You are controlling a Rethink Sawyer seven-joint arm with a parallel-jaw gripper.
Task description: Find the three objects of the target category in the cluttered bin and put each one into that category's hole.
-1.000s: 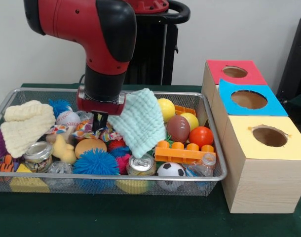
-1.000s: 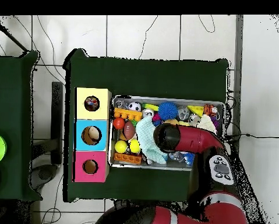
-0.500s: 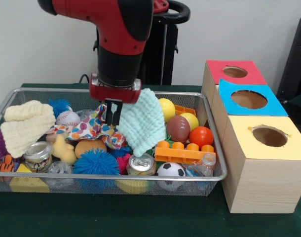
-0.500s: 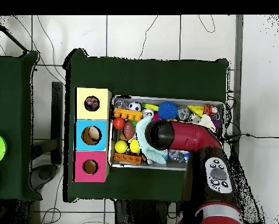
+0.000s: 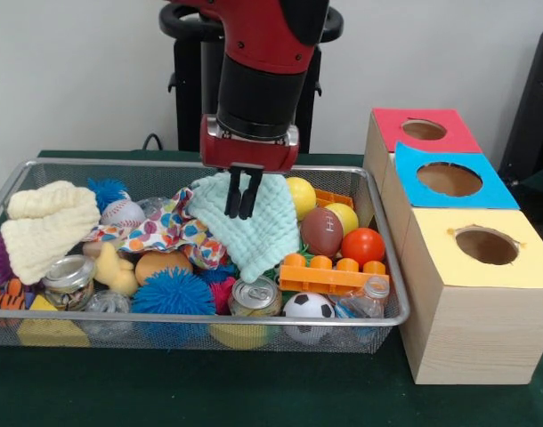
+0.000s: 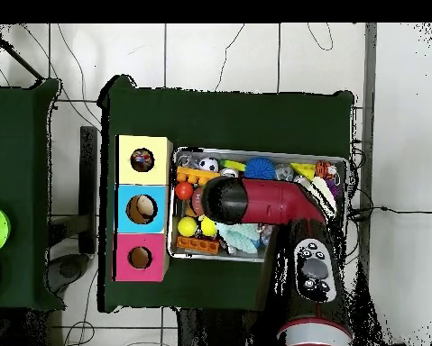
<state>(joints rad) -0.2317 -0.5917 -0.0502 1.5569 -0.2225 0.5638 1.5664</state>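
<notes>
My claw hangs empty above the mint cloth with its fingers closed, and the cloth lies in the wire bin.

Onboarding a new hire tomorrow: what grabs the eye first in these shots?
The red arm's gripper, fingers nearly together, hangs over the mint green cloth mid-bin. Around it the wire bin brims with balls, cans and cloths. At the front view's right stand three wooden boxes with holes, topped red, blue and yellow.
</notes>
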